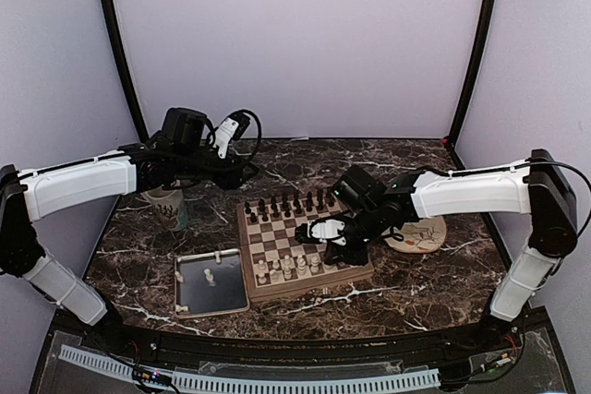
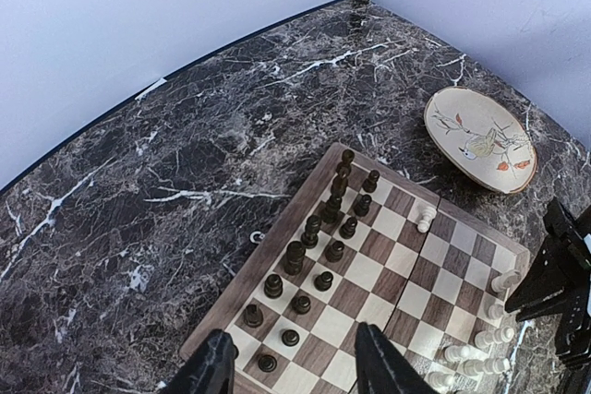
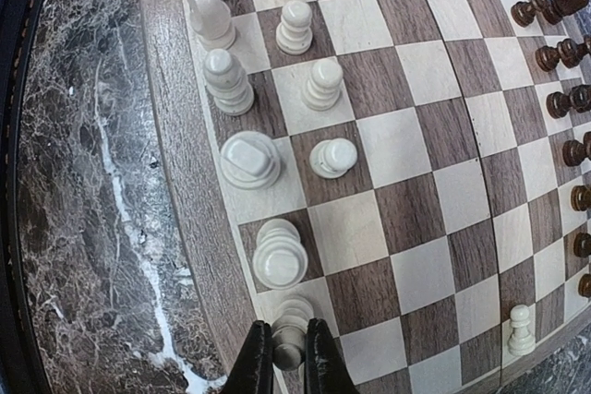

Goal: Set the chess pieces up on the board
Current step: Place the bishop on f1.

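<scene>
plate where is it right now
Top view: the plate lies on the table, just right of the board.

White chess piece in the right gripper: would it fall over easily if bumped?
Probably. The white chess piece looks tall and narrow on a small round base, so a nudge could tip it, and once down it might roll. It looks like hard wood, likely stiff and light, held in the right gripper.
</scene>
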Controlling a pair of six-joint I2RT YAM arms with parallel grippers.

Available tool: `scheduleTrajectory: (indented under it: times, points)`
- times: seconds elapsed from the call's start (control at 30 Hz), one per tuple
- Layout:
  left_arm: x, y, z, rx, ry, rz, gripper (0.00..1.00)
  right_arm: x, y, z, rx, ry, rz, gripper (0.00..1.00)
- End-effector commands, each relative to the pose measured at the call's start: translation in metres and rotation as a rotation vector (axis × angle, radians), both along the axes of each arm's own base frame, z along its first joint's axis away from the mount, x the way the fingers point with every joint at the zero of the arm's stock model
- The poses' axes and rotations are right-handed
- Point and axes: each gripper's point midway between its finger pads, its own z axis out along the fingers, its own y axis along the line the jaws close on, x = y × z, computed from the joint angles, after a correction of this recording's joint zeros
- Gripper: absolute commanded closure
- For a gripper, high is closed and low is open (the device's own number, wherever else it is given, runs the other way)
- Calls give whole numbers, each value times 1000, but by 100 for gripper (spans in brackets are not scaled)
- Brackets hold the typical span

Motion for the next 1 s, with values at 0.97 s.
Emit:
scheduleTrajectory:
  times: [0.97]
  points:
    - [-3,-1,5,1,-10,-21,53,43,-8,52,61,-7,-108,69]
